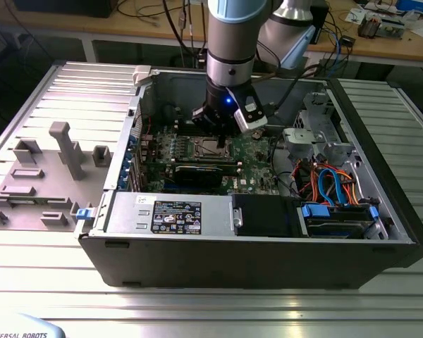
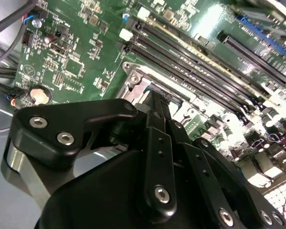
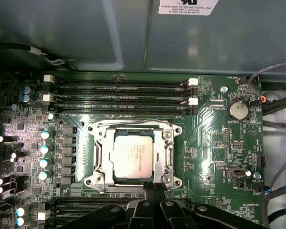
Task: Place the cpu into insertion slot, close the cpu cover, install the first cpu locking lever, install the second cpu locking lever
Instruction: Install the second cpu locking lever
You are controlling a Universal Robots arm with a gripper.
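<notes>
We see one gripper point(image 3: 154, 187), fingers closed together and empty, tips at the edge of the one cpu cover point(image 3: 133, 155), shut over the single cpu point(image 3: 133, 155) seated in its largely hidden insertion slot.

Gripper point(image 3: 155, 191): black links, smooth with a semi-gloss sheen, bright metal screw heads, seen in both wrist views. Just beyond its fingertips, the cpu point(image 3: 132, 153) shows a brushed silver-grey metal top, dully reflective. Around it the cpu cover point(image 3: 97, 157) is bright bare metal, shiny at the edges. Surrounding motherboard point(image 3: 214, 143): glossy green, glare patches. Near the tool, memory slots point(image 3: 119, 93) in matt black plastic. Computer case point(image 1: 218, 250): matt dark-grey painted metal.
</notes>
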